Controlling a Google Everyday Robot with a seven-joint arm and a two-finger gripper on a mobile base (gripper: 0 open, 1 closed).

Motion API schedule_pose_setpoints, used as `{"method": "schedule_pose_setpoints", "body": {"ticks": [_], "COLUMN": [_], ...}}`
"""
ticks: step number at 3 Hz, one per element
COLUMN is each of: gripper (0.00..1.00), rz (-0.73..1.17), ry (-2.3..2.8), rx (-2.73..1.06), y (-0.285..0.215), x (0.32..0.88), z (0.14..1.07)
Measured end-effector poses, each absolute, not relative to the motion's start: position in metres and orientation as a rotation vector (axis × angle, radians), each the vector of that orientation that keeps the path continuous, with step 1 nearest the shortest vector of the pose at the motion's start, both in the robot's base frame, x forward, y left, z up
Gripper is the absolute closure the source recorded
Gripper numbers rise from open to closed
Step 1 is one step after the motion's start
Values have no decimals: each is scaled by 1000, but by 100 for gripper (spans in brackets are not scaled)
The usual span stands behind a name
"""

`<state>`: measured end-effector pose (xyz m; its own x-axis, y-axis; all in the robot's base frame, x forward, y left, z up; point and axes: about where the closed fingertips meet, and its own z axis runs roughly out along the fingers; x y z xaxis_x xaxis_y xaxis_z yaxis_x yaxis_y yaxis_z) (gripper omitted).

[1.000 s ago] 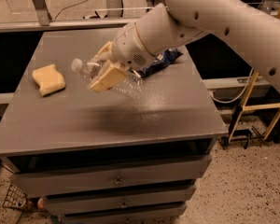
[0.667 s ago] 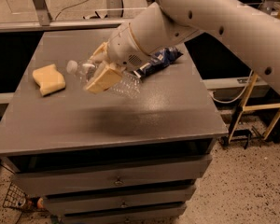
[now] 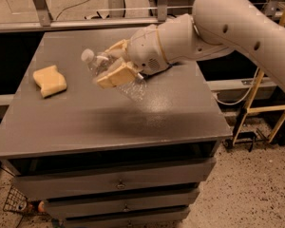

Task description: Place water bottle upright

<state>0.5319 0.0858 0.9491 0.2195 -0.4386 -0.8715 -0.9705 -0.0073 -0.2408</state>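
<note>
Camera view: your gripper [image 3: 112, 63] clamps the clear ribbed plastic water bottle [image 3: 133, 88], tilted above the grey table [image 3: 156, 113]; turn its white cap [image 3: 88, 56] upward, then lower squarely.

Dim light; soft shadow [image 3: 128, 121] beneath jaws

gripper [image 3: 112, 62] around water bottle [image 3: 98, 64], seemingly above table [image 3: 161, 110] | sponge [image 3: 49, 80] at left

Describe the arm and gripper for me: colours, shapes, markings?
The arm is thick, rounded, off-white, with a few small dark holes; no cables show. The gripper, above the grey table, has two flat tan fingers shut on the water bottle.
</note>
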Motion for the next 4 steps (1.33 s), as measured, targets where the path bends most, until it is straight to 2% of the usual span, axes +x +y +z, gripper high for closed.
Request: {"method": "schedule_pose_setpoints", "body": {"ticks": [4], "gripper": [100], "rz": [990], "ry": [1342], "rx": [-1033], "y": [22], "x": [567], "z": [962]}}
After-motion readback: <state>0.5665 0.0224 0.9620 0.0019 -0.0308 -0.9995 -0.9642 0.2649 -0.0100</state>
